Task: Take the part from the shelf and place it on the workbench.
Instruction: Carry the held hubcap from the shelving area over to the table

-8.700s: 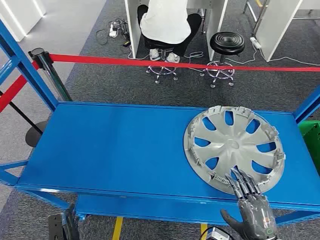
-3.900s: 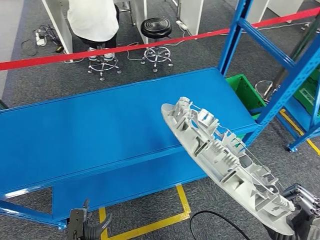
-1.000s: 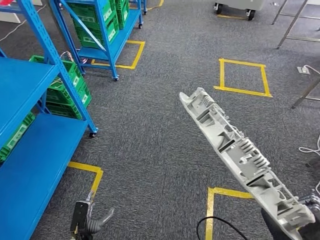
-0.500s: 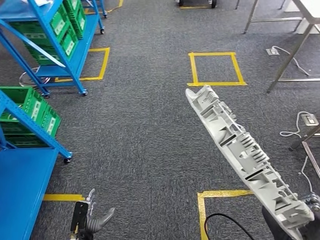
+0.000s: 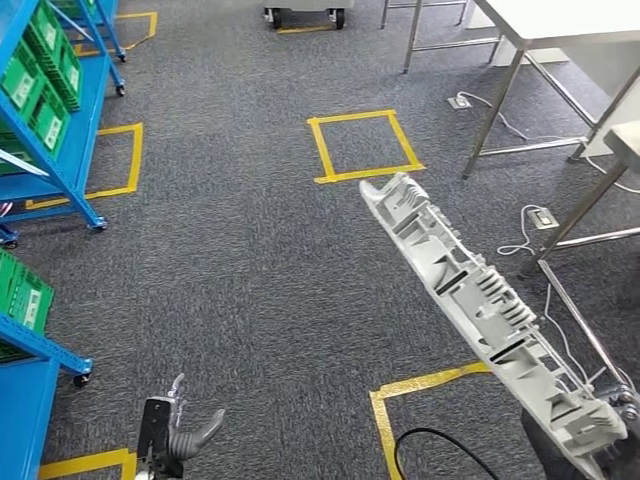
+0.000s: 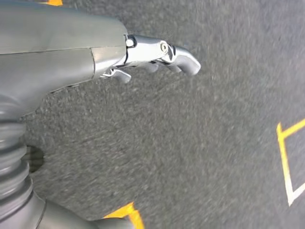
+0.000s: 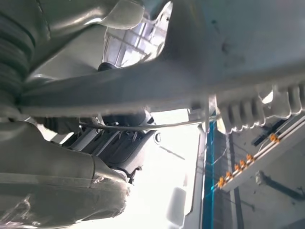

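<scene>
The part is a grey wheel cover (image 5: 483, 300), seen edge-on with its ribbed back toward me. It slants up over the carpet from the lower right. My right hand (image 5: 615, 435) grips its lower rim at the picture's bottom right corner. In the right wrist view the cover's rim (image 7: 233, 62) crosses close above the right hand (image 7: 54, 191). My left hand (image 5: 177, 435) hangs low at the bottom left, fingers apart and holding nothing; the left wrist view shows the left hand (image 6: 72, 57) over carpet. A white workbench (image 5: 558, 20) stands at the far right.
Blue shelves with green bins (image 5: 45, 100) line the left side. Yellow tape squares (image 5: 362, 145) mark the grey carpet. A second table edge (image 5: 625, 140) and its metal legs stand at the right, with a floor socket and cables (image 5: 540, 215) beneath. A black cable (image 5: 430, 438) lies near my feet.
The camera has swung right: the blue shelves slid off to the left and the white tables came into view. The wheel cover stays in my right hand, and the left hand still hangs.
</scene>
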You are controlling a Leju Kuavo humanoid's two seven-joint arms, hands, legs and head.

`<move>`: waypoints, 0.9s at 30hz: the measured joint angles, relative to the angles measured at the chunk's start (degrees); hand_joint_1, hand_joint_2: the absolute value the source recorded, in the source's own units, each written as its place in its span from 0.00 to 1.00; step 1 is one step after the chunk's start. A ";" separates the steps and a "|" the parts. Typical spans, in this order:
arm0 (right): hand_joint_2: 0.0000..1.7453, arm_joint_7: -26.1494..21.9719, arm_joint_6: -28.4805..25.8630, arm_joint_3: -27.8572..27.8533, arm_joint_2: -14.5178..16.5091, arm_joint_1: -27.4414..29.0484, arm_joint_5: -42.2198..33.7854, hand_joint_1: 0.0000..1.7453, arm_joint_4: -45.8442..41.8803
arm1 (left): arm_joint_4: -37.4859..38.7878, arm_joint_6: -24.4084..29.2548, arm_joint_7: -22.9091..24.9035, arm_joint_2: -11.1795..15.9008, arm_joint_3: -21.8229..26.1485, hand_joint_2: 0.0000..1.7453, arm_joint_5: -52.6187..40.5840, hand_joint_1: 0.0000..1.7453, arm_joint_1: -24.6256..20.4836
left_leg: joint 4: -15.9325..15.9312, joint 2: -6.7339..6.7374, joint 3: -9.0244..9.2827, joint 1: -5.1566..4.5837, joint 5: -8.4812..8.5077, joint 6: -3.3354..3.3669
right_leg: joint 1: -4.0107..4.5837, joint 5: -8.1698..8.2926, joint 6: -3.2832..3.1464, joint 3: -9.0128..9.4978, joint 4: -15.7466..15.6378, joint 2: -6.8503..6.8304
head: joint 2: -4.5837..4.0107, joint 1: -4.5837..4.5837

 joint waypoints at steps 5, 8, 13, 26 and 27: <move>1.00 0.01 0.03 0.06 0.00 -0.15 -0.03 1.00 0.11 | 0.00 -0.34 0.00 0.20 0.08 1.00 0.09 0.00 0.19 | 0.06 3.68 -0.92 -0.26 0.42 0.17 | -0.13 -0.89 0.57 3.49 0.43 -2.10 | 0.00 0.03; 1.00 -0.01 0.04 0.04 0.01 -0.51 -0.04 1.00 0.10 | 0.00 -0.17 0.01 0.25 0.07 1.00 -0.07 0.00 0.20 | 0.21 5.23 -0.96 -0.50 0.85 -0.47 | 0.08 1.90 0.18 10.09 -9.27 -5.07 | 0.00 -0.08; 1.00 -0.24 0.13 -0.11 0.05 -0.34 -0.26 1.00 0.08 | -0.01 0.89 0.00 0.30 -0.34 1.00 -0.65 0.00 0.18 | 1.50 4.88 -1.15 -0.14 -0.05 -2.29 | 0.07 2.70 -2.12 9.77 -10.54 -2.84 | 0.00 -0.39; 1.00 -0.50 0.01 -0.18 0.15 -0.43 -0.39 1.00 0.11 | -0.09 1.84 0.01 0.85 -0.61 1.00 -0.04 0.00 1.02 | -0.45 -2.32 2.10 -0.06 -1.64 -1.41 | -0.62 1.47 -0.98 11.78 -10.00 5.99 | 0.01 -1.14; 1.00 -0.51 -0.03 -0.18 0.16 -0.42 -0.38 1.00 0.11 | -0.14 1.83 0.01 0.85 -0.67 1.00 0.01 0.00 0.94 | -0.90 -1.73 2.73 -0.05 -2.23 -1.07 | -0.55 1.84 -0.74 11.24 -8.75 4.97 | 0.01 -1.05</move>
